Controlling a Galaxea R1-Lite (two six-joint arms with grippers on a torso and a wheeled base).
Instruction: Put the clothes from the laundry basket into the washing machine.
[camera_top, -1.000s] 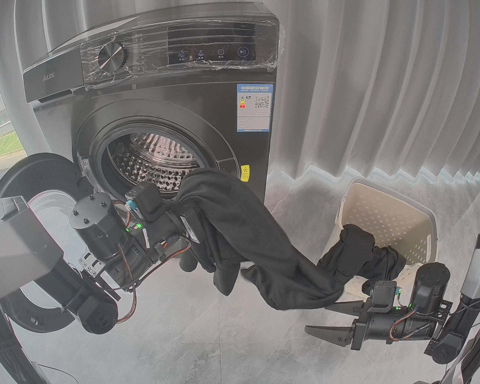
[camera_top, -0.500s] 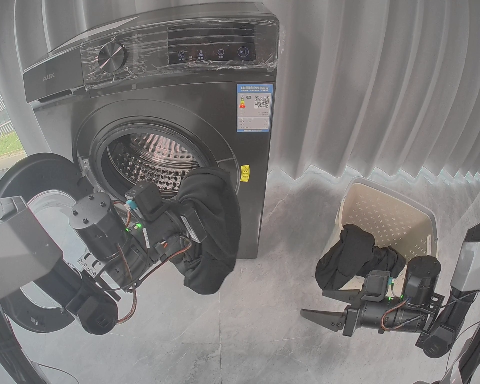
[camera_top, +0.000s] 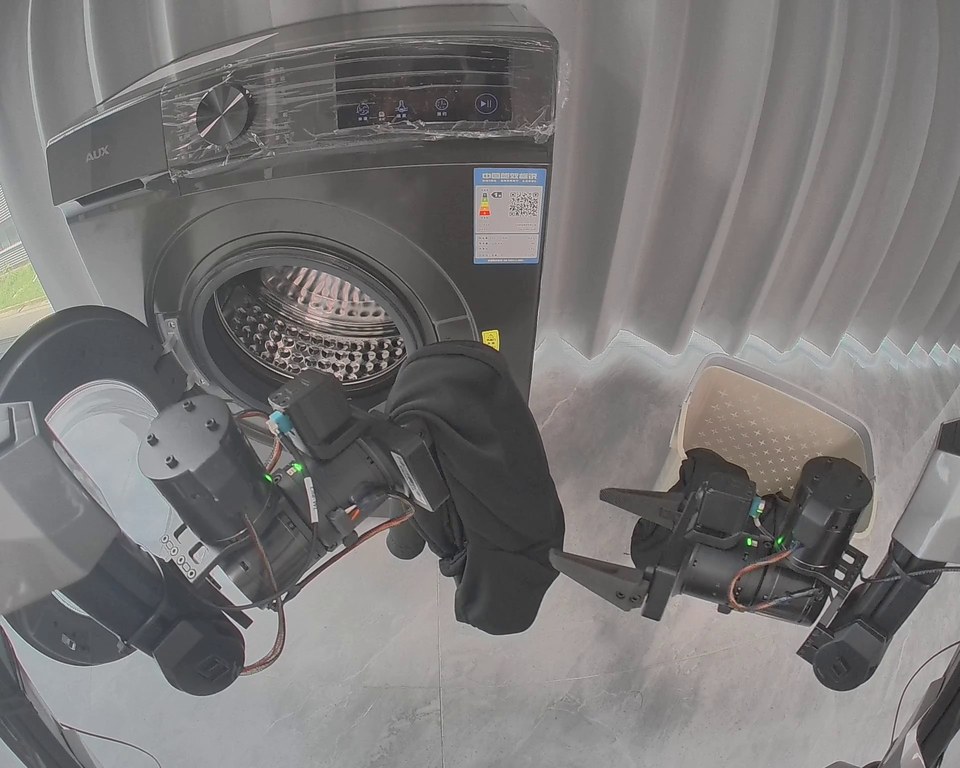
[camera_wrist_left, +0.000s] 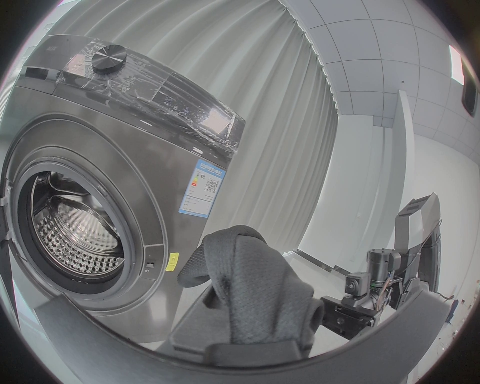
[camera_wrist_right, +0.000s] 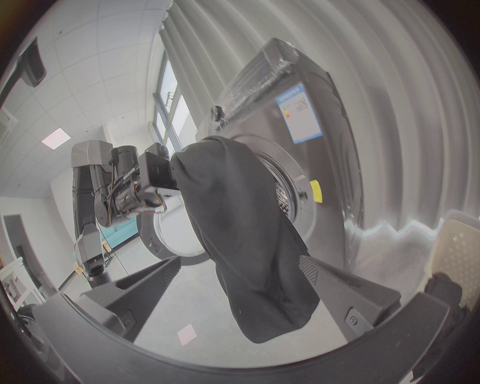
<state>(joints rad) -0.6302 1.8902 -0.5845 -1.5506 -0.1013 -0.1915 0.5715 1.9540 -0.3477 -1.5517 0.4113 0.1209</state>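
- The black garment (camera_top: 490, 480) hung in the air from the left gripper (camera_wrist_left: 250, 330), which was pinched on a bunched fold near the cloth's top. It hung at about 5 o'clock from the open drum (camera_top: 310, 320) of the washing machine (camera_top: 400, 200), close to the opening but outside it.
- It looked soft, limp and light. It draped over the fingers and sagged into a long lobe with no stiffness of its own, so it would likely fold, swing and trail wherever it was unsupported.
- The dangling lower end seemed the sensible second hold, since gathering it would keep it from catching on the door rim.
- The right gripper (camera_top: 580, 525) sat at 3 o'clock of that lower end, its fingers spread wide and holding nothing.
- The laundry basket (camera_top: 770, 385) stood on the floor at about 4 o'clock from the machine. A dark heap of clothes (camera_top: 648, 535) lay at its near edge, partly hidden by the right arm.
- Count: one machine, one basket, one garment held and one dark heap in the basket. I could not tell how many pieces the heap held.
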